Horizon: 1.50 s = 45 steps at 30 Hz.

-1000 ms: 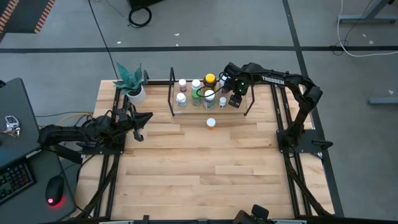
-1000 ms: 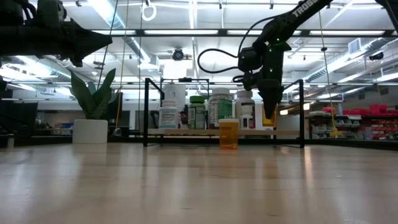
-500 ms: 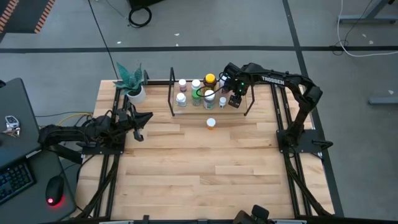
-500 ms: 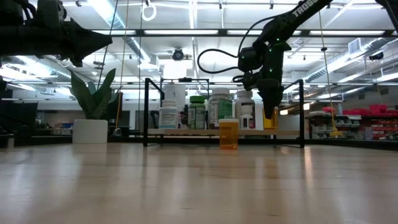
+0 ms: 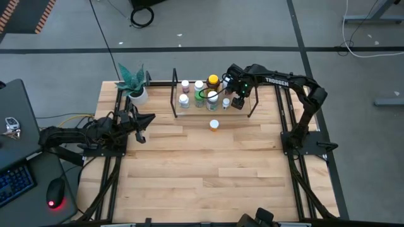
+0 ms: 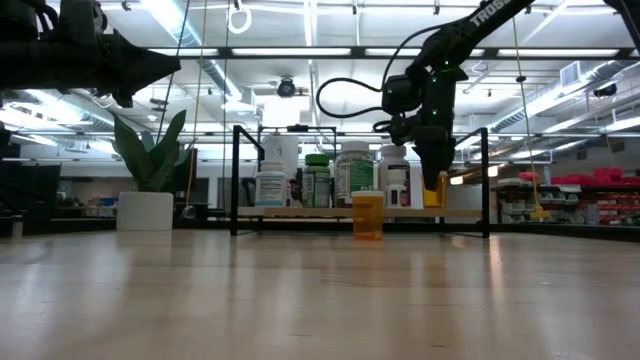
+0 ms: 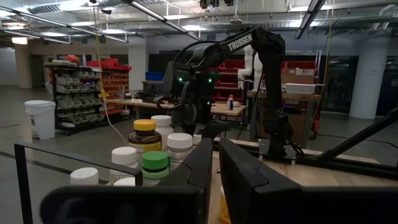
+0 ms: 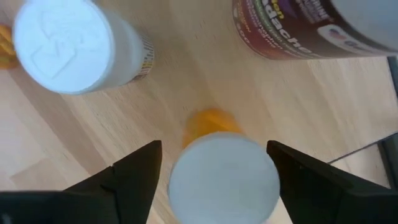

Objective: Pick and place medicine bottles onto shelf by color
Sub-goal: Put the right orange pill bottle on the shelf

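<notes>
The shelf (image 5: 243, 112) stands at the table's far edge with several medicine bottles (image 5: 199, 94) upright on its board. My right gripper (image 8: 213, 149) points down over the shelf's right end, open. Its fingers stand on either side of a white-capped orange bottle (image 8: 221, 180) that rests on the board (image 6: 437, 190); I see no touch. Another orange bottle (image 5: 214, 125) stands on the table just in front of the shelf. At the table's left edge, my left gripper (image 5: 140, 129) is shut and held level, clear of everything.
A white pot with a teal plant (image 5: 137, 94) stands at the far left corner beside the shelf. A large dark-labelled bottle (image 8: 298, 31) and a white-capped one (image 8: 62, 43) stand close to my right gripper. Bare wood fills the near half of the table (image 5: 208, 170).
My right gripper has opened around the orange bottle on the shelf's right end and let go of it. The bottle stays upright on the board. Neither arm has shifted.
</notes>
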Motion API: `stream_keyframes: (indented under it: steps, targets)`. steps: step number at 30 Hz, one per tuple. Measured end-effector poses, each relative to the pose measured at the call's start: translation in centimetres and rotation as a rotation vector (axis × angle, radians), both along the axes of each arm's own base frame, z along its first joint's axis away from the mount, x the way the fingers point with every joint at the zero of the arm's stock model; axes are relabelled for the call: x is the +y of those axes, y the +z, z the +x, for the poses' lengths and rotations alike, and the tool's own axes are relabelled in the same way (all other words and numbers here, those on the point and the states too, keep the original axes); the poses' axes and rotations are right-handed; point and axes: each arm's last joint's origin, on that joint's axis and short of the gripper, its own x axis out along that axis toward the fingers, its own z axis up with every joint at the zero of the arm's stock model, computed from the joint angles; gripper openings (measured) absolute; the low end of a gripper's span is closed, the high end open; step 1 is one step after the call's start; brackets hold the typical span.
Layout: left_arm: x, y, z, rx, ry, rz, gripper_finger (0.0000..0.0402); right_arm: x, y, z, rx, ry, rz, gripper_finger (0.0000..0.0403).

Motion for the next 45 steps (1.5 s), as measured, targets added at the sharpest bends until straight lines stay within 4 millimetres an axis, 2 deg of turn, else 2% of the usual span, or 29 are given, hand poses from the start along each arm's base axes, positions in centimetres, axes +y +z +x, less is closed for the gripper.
stream_keyframes:
  steps: [8,16,20,26,29,34,39,45]
  targets:
    - [0.0,0.0,0.0,0.000,0.000,0.000,0.0030,0.0,1.8,0.5,-0.003,0.002,-0.033,0.0307]
    - [0.0,0.0,0.0,0.000,0.000,0.000,0.0035,1.2,4.6,1.9,0.000,0.025,-0.083,0.0307]
    - [0.0,0.0,0.0,0.000,-0.001,0.000,0.0040,2.8,5.8,3.0,0.016,0.077,-0.131,0.0307]
    - [0.0,0.0,0.0,0.000,0.000,0.000,0.0035,6.7,6.1,4.7,0.030,0.205,-0.188,0.0304]
    - [0.0,0.0,0.0,0.000,0.000,0.000,0.0031,8.6,5.6,5.1,0.045,0.245,-0.212,0.0297]
    - [0.0,0.0,0.0,-0.001,-0.001,0.000,0.0028,10.6,4.4,4.5,0.040,0.254,-0.255,0.0283]
    - [0.0,0.0,0.0,-0.001,0.000,0.000,0.0035,11.9,2.0,3.5,0.108,0.248,-0.364,0.0274]
    - [0.0,0.0,0.0,-0.001,0.000,0.000,0.0038,12.6,-1.4,2.6,0.149,0.261,-0.369,0.0272]
